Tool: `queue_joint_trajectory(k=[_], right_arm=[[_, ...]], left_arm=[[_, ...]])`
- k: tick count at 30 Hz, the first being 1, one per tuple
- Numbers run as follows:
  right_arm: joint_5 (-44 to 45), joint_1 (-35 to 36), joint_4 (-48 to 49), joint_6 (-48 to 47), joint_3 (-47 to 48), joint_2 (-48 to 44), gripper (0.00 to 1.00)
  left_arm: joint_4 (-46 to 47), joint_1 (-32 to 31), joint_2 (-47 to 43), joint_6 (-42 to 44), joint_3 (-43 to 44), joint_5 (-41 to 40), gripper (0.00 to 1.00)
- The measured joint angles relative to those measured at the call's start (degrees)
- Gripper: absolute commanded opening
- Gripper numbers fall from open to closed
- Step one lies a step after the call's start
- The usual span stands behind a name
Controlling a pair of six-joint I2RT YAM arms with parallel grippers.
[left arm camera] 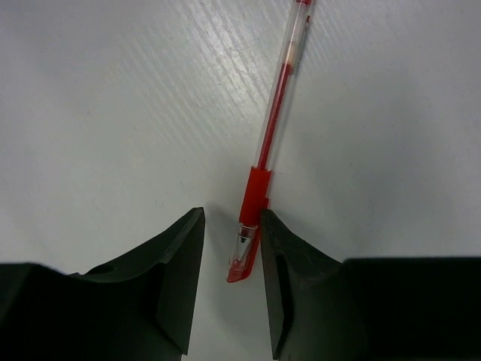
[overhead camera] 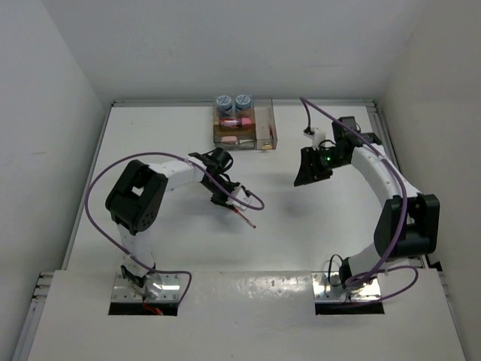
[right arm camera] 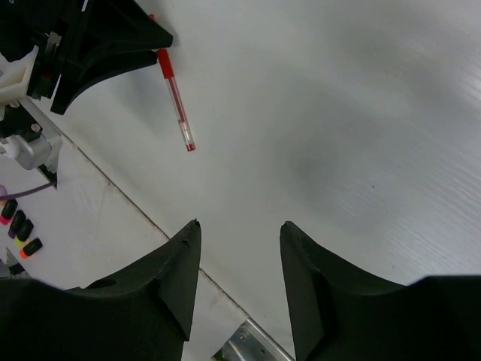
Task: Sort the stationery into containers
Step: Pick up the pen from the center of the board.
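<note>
White table [left arm camera: 113, 113] bears a red pen [left arm camera: 264, 162] (end inside left tool [left arm camera: 231, 219]).

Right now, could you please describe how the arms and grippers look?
The left arm and right arm have white links, black joints and purple cables. The left gripper and right gripper are black with wedge-shaped fingers. A green light glows near the right one.

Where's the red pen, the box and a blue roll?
red pen [left arm camera: 258, 188]: left wrist view, on its red grip
box [overhead camera: 265, 124]: top view, on its narrow right section
blue roll [overhead camera: 223, 102]: top view, on its top
</note>
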Motion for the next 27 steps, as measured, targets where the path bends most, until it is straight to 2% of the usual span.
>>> queue_joint_trajectory(k=[11, 21, 27], right_arm=[[-0.2, 1.6, -1.9, -0.5, 3.1, 2.4, 0.48], [-0.3, 2.8, -1.8, -0.4, 3.1, 2.8, 0.48], [-2.3, 5.7, -1.5, 0.1, 2.5, 2.8, 0.51]], left_arm=[[-5.0, -2.3, 0.6, 0.8, 1.7, -2.5, 0.40], [-4.7, -3.3, 0.9, -1.1, 1.7, -5.2, 0.19], [2.5, -3.4, -2.9, -4.0, -3.6, -5.6, 0.07]])
